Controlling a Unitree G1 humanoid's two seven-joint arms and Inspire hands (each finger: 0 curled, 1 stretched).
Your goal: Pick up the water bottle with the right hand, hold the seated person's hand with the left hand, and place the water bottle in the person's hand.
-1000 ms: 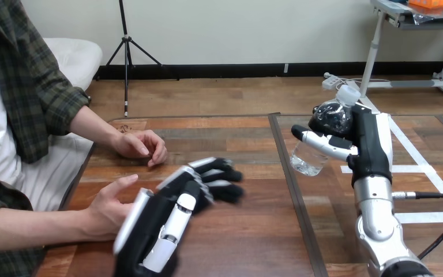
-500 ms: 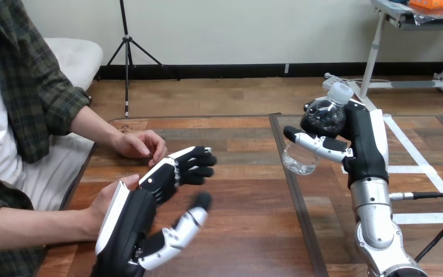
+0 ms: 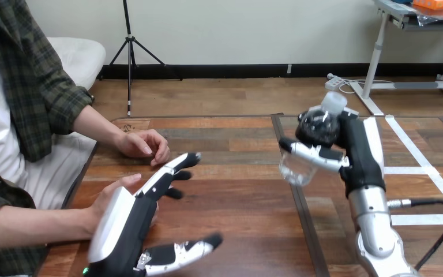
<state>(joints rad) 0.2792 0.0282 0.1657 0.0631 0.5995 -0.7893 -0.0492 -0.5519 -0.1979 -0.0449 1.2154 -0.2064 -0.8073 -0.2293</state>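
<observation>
**Now: one bottle aloft, two robot hands, two hands of the person**

One water bottle (image 3: 318, 127) is in view. It is clear with a white cap, and it is off the wooden table (image 3: 242, 199), in the robot's right hand (image 3: 359, 151). That hand's fingers are curled round the bottle's upper part and its thumb lies across the body. The bottle tilts, cap up and to the right, clear base down and to the left. It hangs above the single dark seam (image 3: 291, 184) that runs front to back across the tabletop. The right arm's silver forearm rises from the bottom edge at the view's right.

The robot's left hand (image 3: 128, 218) is low at the view's left, with its white back shell turned up. Its fingers are straight and fanned toward the middle of the table. Its thumb is spread wide and points right, well apart from the fingers. It holds nothing.

Two hands of the person show at the left. The person's nearer hand (image 3: 111, 197) lies just beside and partly behind the robot's left hand, with the thumb showing above the white shell. No robot finger curls round it, and I cannot tell whether the two touch. The person's farther hand (image 3: 143, 144) rests on the table with loosely bent fingers, apart from both robot hands and well apart from the bottle.
</observation>
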